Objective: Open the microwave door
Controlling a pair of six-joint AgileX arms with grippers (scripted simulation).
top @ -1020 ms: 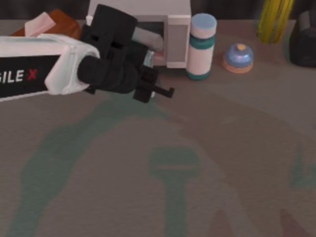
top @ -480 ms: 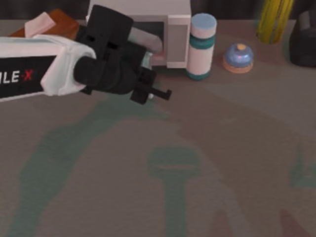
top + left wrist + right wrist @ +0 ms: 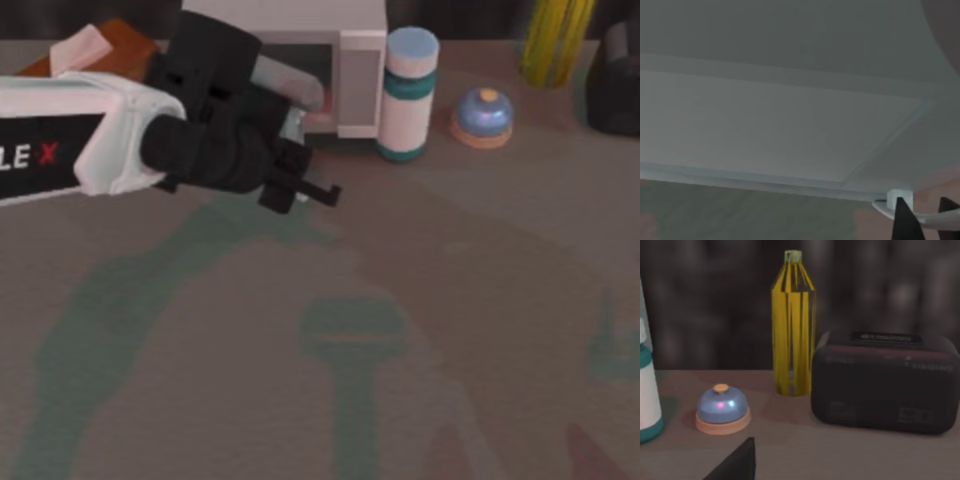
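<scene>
The white microwave (image 3: 300, 18) stands at the back of the table, left of centre, its narrow control panel (image 3: 361, 85) on the right. The microwave door (image 3: 765, 120) is swung partly out and fills the left wrist view with its white frame and grey window. My left gripper (image 3: 305, 188) (image 3: 925, 217) is in front of the microwave, shut on the door's white handle (image 3: 900, 196), a dark fingertip on each side. A strip of pinkish interior floor (image 3: 315, 120) shows. The arm hides most of the door from above. Only a dark corner of my right gripper (image 3: 739, 465) shows, low over the table.
A brown tissue box (image 3: 110, 42) sits left of the microwave. To its right stand a white and teal canister (image 3: 410, 90), a blue bell (image 3: 482, 115), a yellow bottle (image 3: 555, 40) and a black box (image 3: 615, 80) along the back edge.
My left gripper has moved left and slightly toward the table's front, holding the handle. The door has swung further out and more of the microwave's inside shows.
</scene>
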